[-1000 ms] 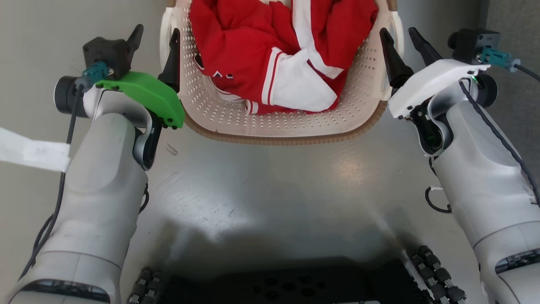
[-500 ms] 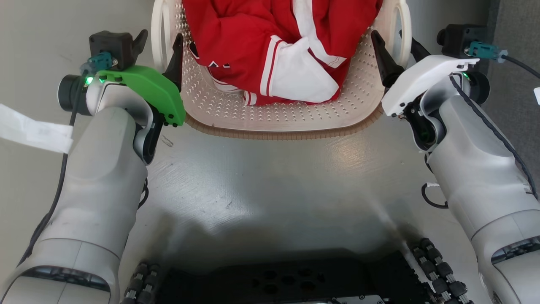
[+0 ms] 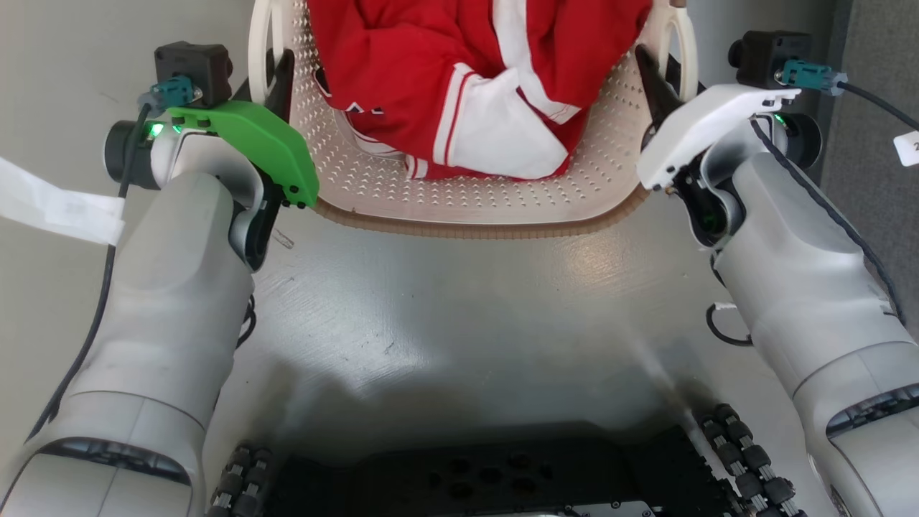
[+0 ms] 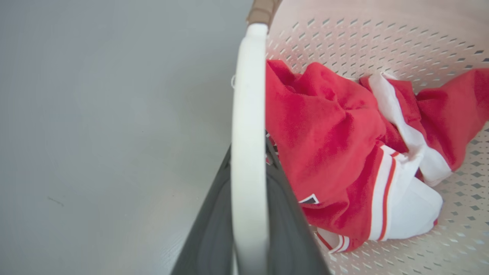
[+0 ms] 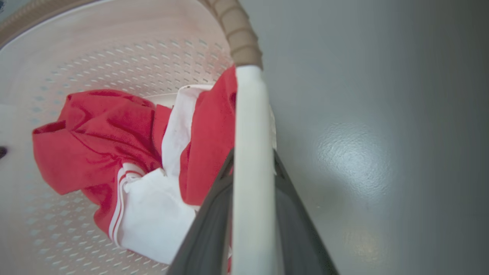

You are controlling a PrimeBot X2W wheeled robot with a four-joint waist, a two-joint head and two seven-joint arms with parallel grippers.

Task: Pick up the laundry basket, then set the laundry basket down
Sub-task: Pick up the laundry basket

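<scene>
Now both jaws are closed on the basket: left gripper pinches its left handle, right gripper the right handle, basket between them. Grasping looks done; next, lift evenly, both sides together, to keep it level.

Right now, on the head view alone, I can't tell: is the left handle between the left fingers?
Observer: Yes, the left wrist view shows the left handle between both left fingers, no gap either side.
Operator: And the right?
Observer: Same: right handle between the right fingers, flush against both.
Operator: Cloth caught?
Observer: The shirt has a red fold beside the inner left finger, inside the basket; pinched or not, I cannot tell.
</scene>
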